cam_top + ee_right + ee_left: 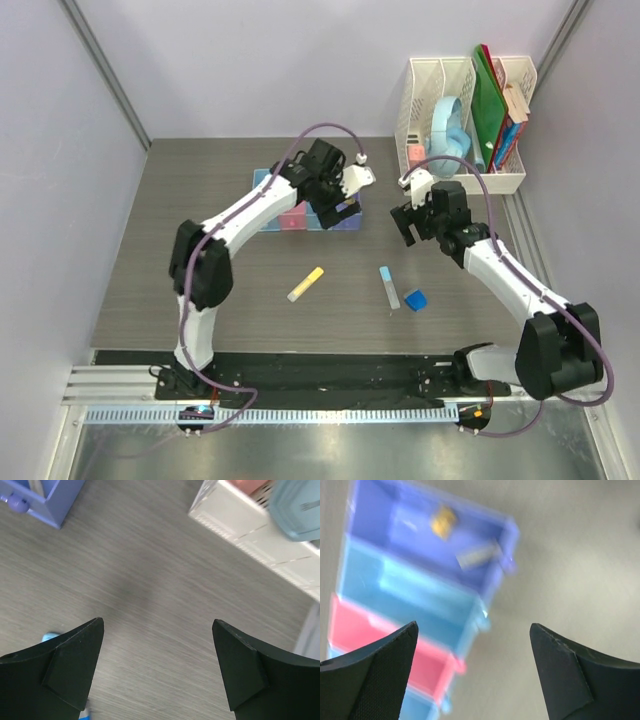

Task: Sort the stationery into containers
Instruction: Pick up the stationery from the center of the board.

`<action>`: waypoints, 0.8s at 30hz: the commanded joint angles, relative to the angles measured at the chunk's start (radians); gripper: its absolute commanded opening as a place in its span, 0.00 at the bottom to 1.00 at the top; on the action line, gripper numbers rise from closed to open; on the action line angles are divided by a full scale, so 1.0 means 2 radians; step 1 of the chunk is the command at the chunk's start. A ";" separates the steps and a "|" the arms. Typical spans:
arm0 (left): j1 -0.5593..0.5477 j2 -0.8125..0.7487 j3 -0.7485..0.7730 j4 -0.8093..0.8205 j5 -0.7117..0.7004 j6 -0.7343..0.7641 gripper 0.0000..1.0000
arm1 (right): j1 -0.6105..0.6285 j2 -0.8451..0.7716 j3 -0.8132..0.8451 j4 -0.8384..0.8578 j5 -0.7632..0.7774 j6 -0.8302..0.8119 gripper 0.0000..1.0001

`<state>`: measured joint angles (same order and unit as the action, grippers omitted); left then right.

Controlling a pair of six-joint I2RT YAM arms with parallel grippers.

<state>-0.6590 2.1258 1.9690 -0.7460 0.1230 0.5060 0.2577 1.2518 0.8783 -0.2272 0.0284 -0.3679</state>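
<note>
A white rack stands at the far right corner of the table. It holds green folders, books, a pale blue round thing and a pink piece.

Open gap between bins and white rack; left arm over bins; yellow marker, blue stick, blue wedge in front

Grey table, yellow marker, blue stick, blue wedge, bins, rack

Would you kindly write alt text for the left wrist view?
The open left gripper hovers above a blurred row of joined bins. The purple-blue bin holds a tiny orange block and a pale block.
</note>
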 commanded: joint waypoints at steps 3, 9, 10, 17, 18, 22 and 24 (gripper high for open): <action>-0.003 -0.140 -0.214 -0.037 -0.005 0.020 0.96 | 0.001 0.052 -0.005 -0.001 -0.053 0.055 0.93; -0.006 -0.166 -0.317 -0.034 0.016 -0.010 1.00 | 0.011 0.105 0.000 -0.011 -0.071 0.077 0.91; -0.009 -0.164 -0.321 -0.034 0.018 -0.015 1.00 | 0.018 0.116 0.000 -0.016 -0.070 0.077 0.91; -0.039 -0.152 -0.333 -0.035 0.020 -0.049 1.00 | 0.064 0.134 0.003 -0.030 -0.062 0.071 0.90; -0.043 -0.152 -0.334 -0.035 0.021 -0.052 1.00 | 0.066 0.133 0.003 -0.031 -0.063 0.070 0.90; -0.052 -0.157 -0.339 -0.036 0.025 -0.061 1.00 | 0.071 0.139 0.003 -0.042 -0.072 0.059 0.89; -0.056 -0.156 -0.343 -0.037 0.025 -0.066 1.00 | 0.073 0.143 0.004 -0.053 -0.082 0.054 0.89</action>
<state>-0.7570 1.8267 1.2953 -0.8223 0.1501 0.4091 0.4015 1.5253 0.8673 -0.3035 -0.1013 -0.2371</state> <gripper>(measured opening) 0.996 0.895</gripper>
